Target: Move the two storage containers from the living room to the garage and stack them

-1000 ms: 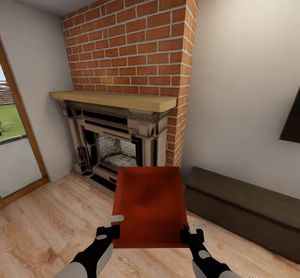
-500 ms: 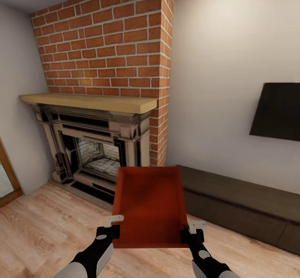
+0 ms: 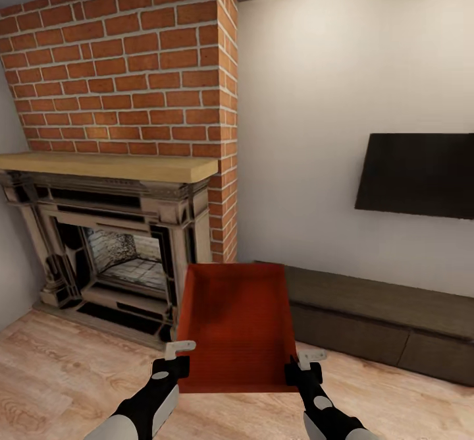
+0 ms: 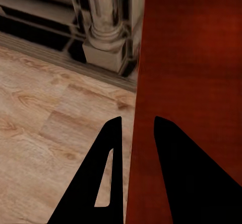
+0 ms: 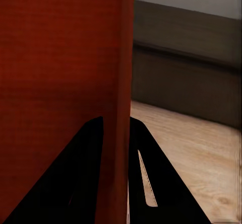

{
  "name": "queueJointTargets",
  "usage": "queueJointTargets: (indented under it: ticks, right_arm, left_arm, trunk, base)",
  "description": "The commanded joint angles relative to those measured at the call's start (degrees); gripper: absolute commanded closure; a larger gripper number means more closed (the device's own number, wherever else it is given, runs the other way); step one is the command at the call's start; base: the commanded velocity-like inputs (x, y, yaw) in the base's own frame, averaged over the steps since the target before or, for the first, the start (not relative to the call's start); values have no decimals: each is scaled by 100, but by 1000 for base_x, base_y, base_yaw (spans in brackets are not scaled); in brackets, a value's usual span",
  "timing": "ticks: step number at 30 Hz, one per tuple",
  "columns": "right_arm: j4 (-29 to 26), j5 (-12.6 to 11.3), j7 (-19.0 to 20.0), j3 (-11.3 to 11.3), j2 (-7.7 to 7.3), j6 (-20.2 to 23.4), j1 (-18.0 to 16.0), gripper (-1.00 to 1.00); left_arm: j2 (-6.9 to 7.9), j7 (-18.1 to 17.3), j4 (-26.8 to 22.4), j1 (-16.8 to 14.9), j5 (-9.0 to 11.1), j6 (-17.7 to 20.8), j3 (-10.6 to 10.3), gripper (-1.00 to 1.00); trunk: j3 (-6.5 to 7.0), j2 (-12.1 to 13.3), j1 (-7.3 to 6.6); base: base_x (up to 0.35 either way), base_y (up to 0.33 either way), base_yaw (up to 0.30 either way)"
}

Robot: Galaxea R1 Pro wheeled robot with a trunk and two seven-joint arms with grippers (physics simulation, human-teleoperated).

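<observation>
One red-orange storage container [image 3: 236, 325] hangs in front of me above the wood-plank living room floor, carried between both arms. My left gripper [image 3: 179, 354] is shut on its left wall, and in the left wrist view the red wall [image 4: 171, 83] runs between the two dark fingers [image 4: 108, 153]. On the other side my right gripper [image 3: 303, 361] is shut on the right wall; the right wrist view has that wall [image 5: 121, 108] pinched between its fingers [image 5: 143, 153].
A red brick fireplace [image 3: 125, 163] with a wooden mantel [image 3: 105, 165] stands ahead on the left. A dark low bench [image 3: 382, 321] runs along the white wall on the right, under a black wall panel [image 3: 418, 175]. Light wood floor [image 3: 59, 374] lies open below left.
The whole view has swung to the right: the fireplace slid left, the glass door left the picture and the black wall panel came in. The container and both grippers kept their place.
</observation>
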Motion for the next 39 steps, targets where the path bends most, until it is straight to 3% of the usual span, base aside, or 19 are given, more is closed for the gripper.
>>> queueJointTargets:
  ticks: [1,39]
  right_arm:
    - [-8,-18,-76,-142,-18,-28,-8,100]
    - [-8,-18,-67,-150,-24,-24,-8,100]
  left_arm:
    - [28,72,2,-3,47,9,36,100]
    - [32,72,2,-3,47,25,36,100]
  trunk:
    - [-5,-8,2]
    - [166,-8,2]
  base:
    - [0,0,-283]
    - [0,0,-283]
